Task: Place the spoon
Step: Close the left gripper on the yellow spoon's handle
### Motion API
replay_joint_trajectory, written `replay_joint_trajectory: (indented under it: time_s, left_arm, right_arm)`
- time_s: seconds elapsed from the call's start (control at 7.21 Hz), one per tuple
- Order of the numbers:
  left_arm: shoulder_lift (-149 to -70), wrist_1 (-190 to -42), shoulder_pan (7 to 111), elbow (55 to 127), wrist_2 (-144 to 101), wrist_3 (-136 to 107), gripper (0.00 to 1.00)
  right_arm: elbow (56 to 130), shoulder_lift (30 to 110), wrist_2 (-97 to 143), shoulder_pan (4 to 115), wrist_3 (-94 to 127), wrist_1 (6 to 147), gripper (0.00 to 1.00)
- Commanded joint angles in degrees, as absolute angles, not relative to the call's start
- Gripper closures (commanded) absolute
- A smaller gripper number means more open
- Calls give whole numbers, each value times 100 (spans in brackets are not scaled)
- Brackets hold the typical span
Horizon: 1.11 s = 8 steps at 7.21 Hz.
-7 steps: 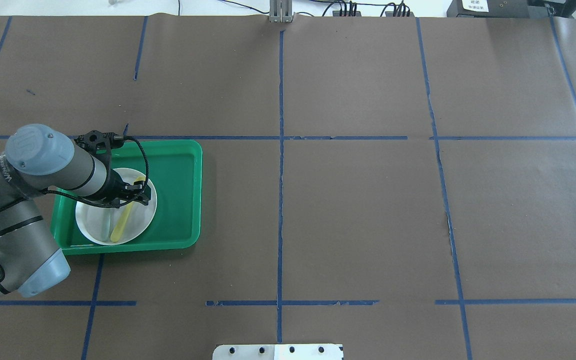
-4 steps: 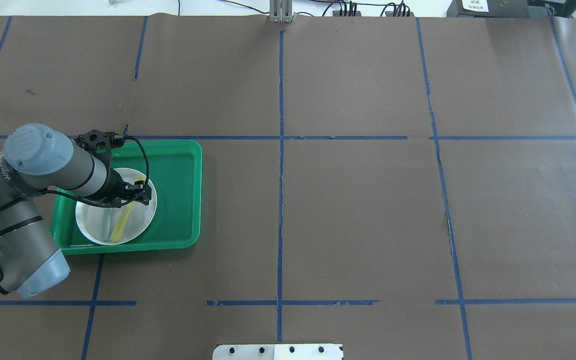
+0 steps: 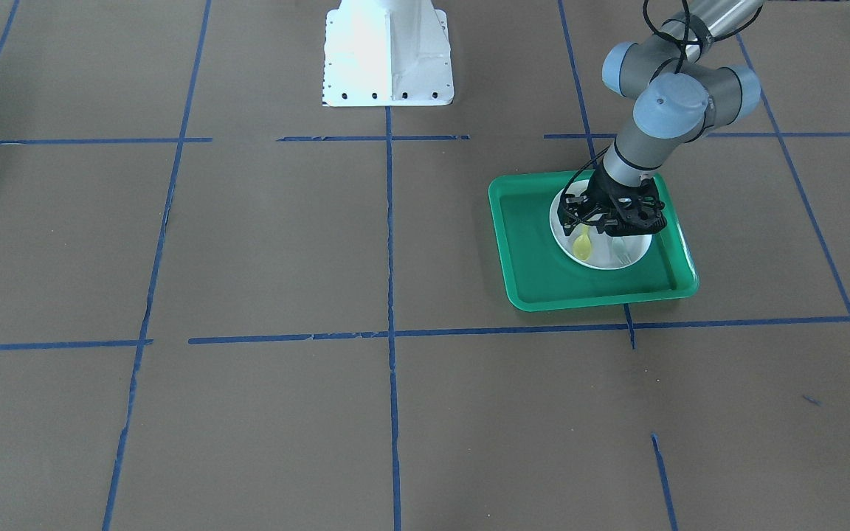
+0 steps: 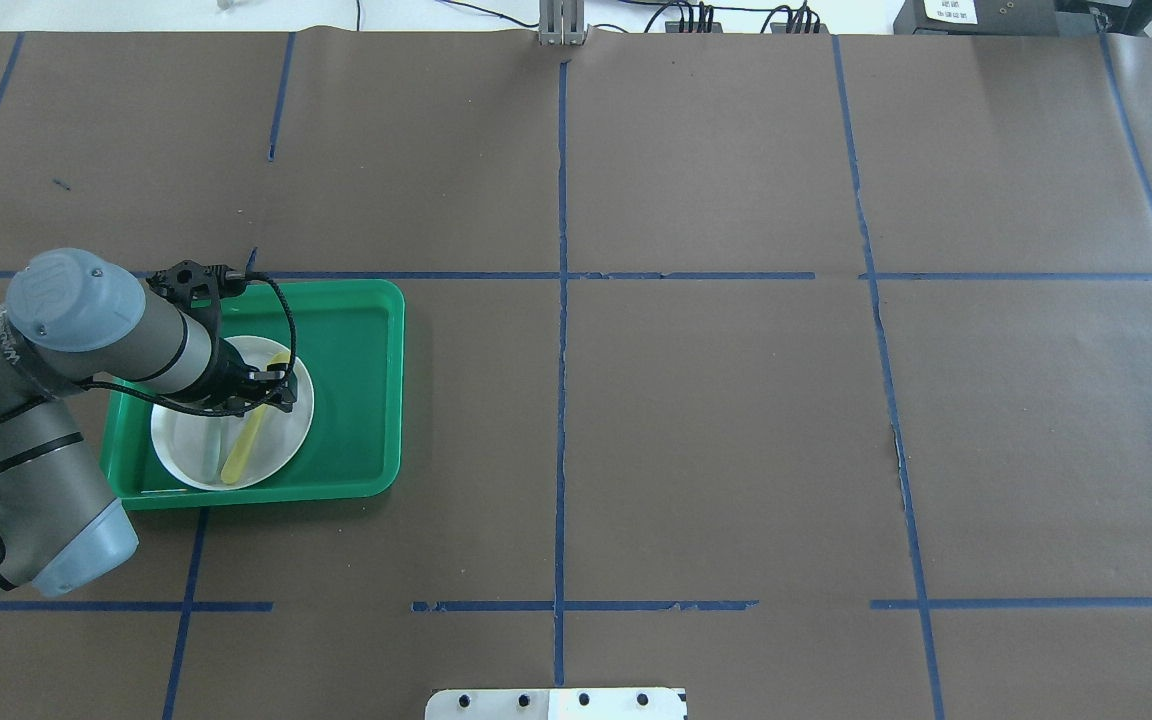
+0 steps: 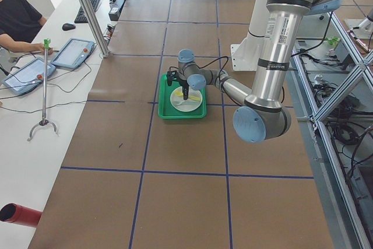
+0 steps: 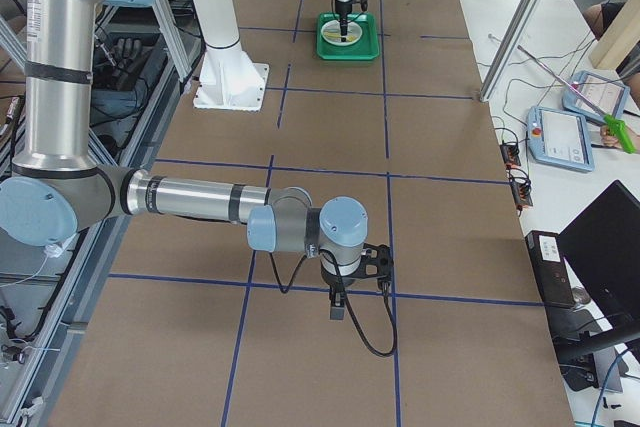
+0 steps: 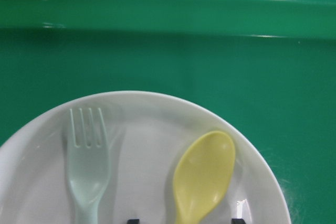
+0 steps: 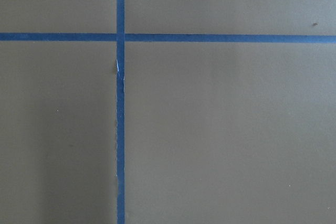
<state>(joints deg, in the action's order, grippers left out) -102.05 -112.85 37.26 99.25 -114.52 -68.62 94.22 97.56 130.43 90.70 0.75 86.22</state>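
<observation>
Left gripper (image 4: 274,388) hangs low over the white plate (image 4: 176,440) in the green tray (image 4: 361,400), on the left side of the counter (image 4: 736,420). In the wrist view its fingers (image 7: 239,221) are spread, one on either side of the yellow spoon (image 7: 205,174). They seem clear of it, though only slivers of fingertip show. The spoon lies flat on the plate, just right of the pale fork (image 7: 88,171). The right gripper (image 6: 340,297) sits low over bare counter, well apart; whether it is spread, I cannot tell.

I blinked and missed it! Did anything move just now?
Barely. The left claw closed a tiny bit, still open above the spoon. The spoon, fork, plate and tray stayed put.
</observation>
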Motion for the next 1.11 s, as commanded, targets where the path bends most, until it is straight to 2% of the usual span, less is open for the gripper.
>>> replay_joint_trajectory:
  time_s: [0.0,0.42,0.69,0.97]
  left_arm:
    - [-10187,-11285,3727,9940,-11452,-6855,65]
    - [-10169,-11285,3735,9958,-11443,-6855,82]
    - [-10160,-11268,3753,10054,-11452,-6847,99]
    - [-10151,-10928,3823,10456,-11461,-6803,100]
  right_arm:
    - [9422,9756,13043,9070,79,8622,0]
    - [9422,9756,13043,9070,79,8613,0]
    - [9422,9756,13043,9070,79,8622,0]
    - [9422,9756,13043,9070,79,8622,0]
